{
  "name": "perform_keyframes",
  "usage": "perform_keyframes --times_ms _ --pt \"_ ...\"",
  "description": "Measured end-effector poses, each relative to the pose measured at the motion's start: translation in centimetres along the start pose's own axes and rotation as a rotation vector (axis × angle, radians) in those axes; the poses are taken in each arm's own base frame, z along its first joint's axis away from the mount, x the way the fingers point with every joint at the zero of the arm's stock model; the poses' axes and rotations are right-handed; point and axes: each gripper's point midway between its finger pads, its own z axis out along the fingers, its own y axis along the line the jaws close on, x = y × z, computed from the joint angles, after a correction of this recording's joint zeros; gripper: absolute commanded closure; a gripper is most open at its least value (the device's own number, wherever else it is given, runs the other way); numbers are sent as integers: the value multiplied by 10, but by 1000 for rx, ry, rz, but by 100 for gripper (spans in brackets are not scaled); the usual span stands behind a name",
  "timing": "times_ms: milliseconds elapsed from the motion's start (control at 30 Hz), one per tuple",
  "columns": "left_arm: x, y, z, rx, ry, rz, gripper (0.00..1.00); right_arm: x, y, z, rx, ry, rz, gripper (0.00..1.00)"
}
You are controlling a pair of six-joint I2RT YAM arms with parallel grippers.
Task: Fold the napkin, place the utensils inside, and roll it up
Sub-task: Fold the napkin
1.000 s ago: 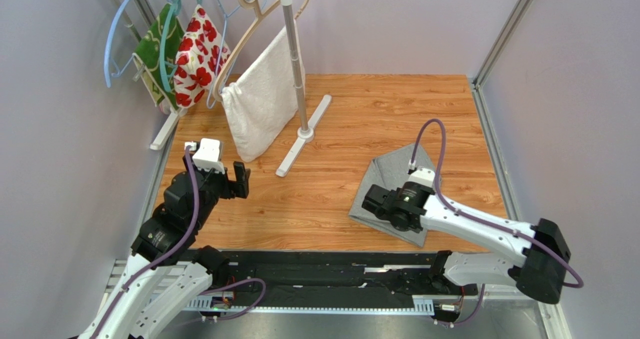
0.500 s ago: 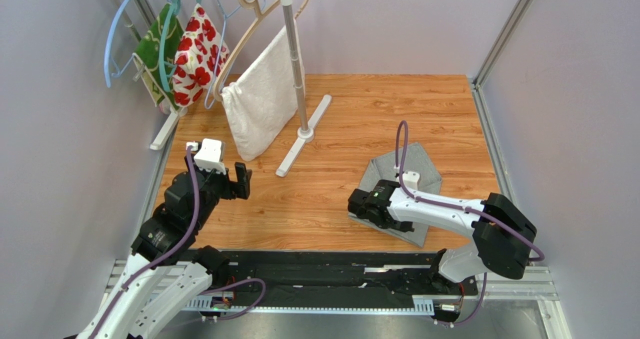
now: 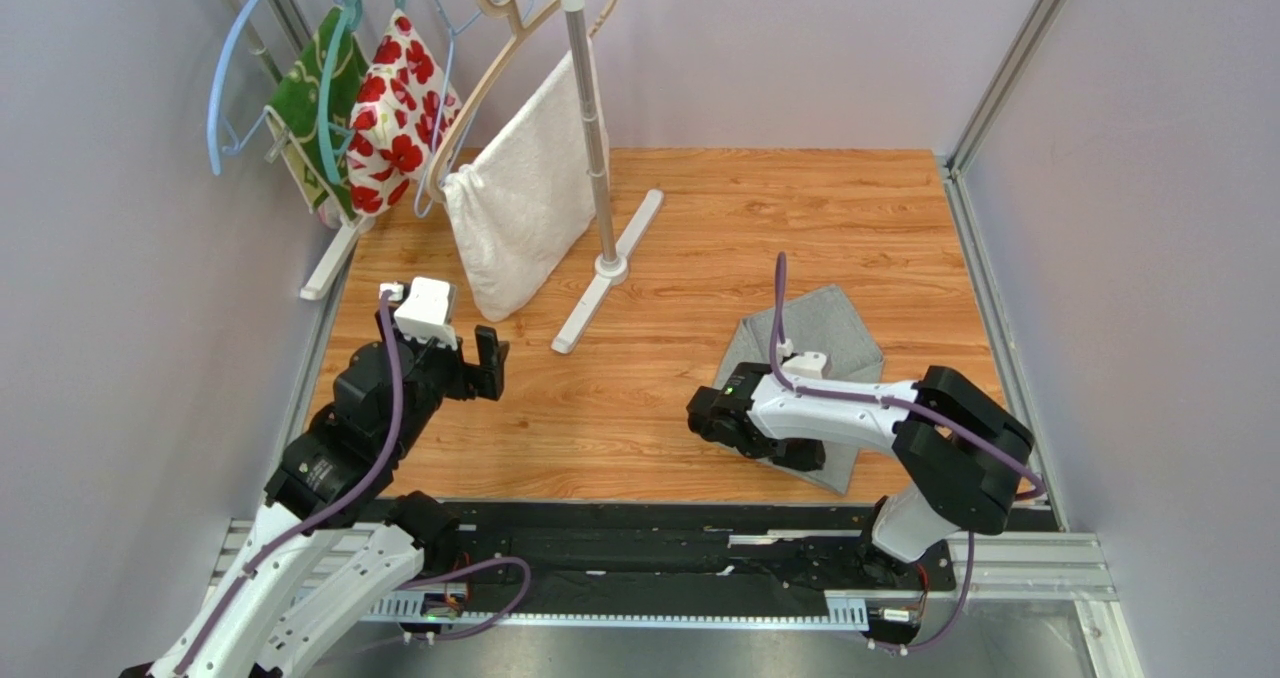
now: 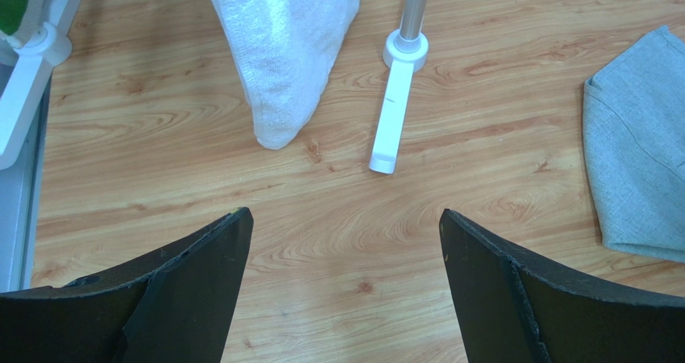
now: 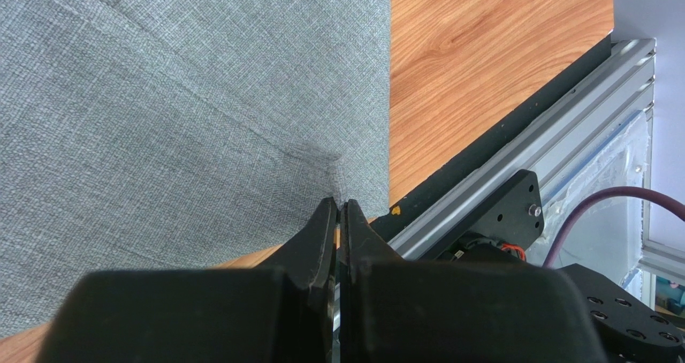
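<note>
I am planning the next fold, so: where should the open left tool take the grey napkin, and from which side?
Probably the left edge of the napkin, coming from the left, low over the wooden table. That edge lies flat, uncovered and faces the left tool; the right tool is shut on the napkin's border, with its arm over the near part.
</note>
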Motion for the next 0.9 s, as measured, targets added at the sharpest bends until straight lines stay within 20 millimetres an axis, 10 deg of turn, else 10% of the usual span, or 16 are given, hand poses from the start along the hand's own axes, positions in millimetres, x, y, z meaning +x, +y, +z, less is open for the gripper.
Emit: perform_keyframes --times_ms 467,667,900 --pt "4 -2 4 4 21 9 5 2 0 -1 -6 12 -9 100" --pt "6 -6 6 19 37 15 5 0 1 -2 -10 11 -28 27" --pt "16 -19 17 66 104 27 10 -37 13 -43 -216 -36 104 23"
